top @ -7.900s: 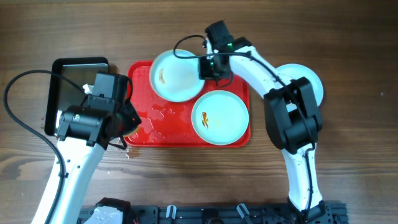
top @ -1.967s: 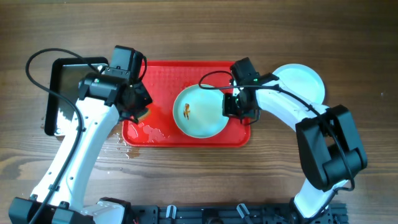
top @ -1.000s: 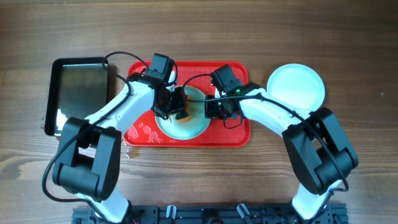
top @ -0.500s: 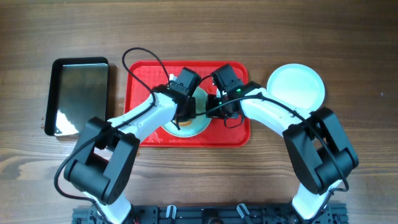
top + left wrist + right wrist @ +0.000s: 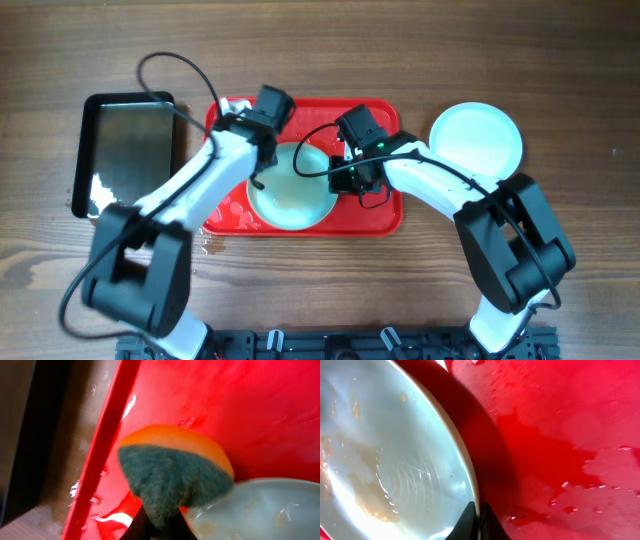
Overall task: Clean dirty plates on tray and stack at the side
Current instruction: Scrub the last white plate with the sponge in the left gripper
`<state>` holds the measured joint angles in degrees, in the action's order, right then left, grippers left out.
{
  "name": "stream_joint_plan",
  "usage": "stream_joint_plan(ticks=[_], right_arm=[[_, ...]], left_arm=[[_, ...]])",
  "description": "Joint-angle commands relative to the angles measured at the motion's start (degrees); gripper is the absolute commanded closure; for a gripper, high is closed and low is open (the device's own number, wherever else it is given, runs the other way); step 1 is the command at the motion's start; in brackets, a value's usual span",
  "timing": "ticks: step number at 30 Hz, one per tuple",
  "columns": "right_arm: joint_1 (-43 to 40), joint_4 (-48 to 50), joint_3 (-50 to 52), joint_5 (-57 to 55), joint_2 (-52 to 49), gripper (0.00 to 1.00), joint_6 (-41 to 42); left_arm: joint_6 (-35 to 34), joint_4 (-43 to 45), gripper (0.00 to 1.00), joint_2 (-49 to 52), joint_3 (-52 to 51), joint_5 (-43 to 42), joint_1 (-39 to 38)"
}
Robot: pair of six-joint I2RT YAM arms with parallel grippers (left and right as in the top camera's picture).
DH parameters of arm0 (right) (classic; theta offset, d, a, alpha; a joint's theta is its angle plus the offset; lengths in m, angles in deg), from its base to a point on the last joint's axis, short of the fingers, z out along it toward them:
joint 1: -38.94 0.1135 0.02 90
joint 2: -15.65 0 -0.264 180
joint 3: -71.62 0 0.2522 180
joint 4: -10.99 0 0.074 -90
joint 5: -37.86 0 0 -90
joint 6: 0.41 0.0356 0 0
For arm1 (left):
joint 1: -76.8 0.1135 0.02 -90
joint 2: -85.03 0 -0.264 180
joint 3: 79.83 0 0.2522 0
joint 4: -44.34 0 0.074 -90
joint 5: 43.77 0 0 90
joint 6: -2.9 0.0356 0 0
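Note:
A pale aqua plate sits on the red tray, wet with faint brown smears. My right gripper is shut on its right rim, holding it tilted. My left gripper is shut on an orange and green sponge at the plate's upper left edge, over the tray's left part. Another plate, clean, lies on the table right of the tray. A third plate is not visible.
A black metal pan with a shiny wet base stands left of the tray. Water puddles lie on the tray and on the wood at its front left corner.
My left gripper has drawn the sponge from the plate's middle to its upper left edge. The orange smear is wiped to a faint film. The right gripper kept its hold on the rim.

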<state>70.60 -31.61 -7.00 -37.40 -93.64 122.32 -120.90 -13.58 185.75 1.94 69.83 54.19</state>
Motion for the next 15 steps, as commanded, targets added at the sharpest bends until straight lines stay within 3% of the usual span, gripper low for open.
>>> stream_joint_plan(ticks=[1,3,10,12,15], right_arm=[[-0.3,-0.3,1.0,-3.1,-1.1,0.96,-0.6],[-0.3,-0.1,1.0,-3.1,-1.1,0.96,0.4],[-0.3,-0.1,1.0,-3.1,-1.1,0.96,2.0],[-0.3,-0.3,1.0,-3.1,-1.1,0.96,2.0],[-0.4,-0.9,1.0,-3.4,-1.1,0.96,1.8]], left_arm=[[1.9,2.4,0.96,-1.7,1.4,-18.1,0.7],[2.1,3.8,0.96,1.1,1.4,-27.2,-0.5],[2.1,4.1,0.96,10.2,1.3,-28.8,-6.7],[2.1,3.9,0.96,13.3,1.3,-25.0,-6.8],[2.1,-1.9,0.96,15.7,1.3,-10.2,-5.6]])
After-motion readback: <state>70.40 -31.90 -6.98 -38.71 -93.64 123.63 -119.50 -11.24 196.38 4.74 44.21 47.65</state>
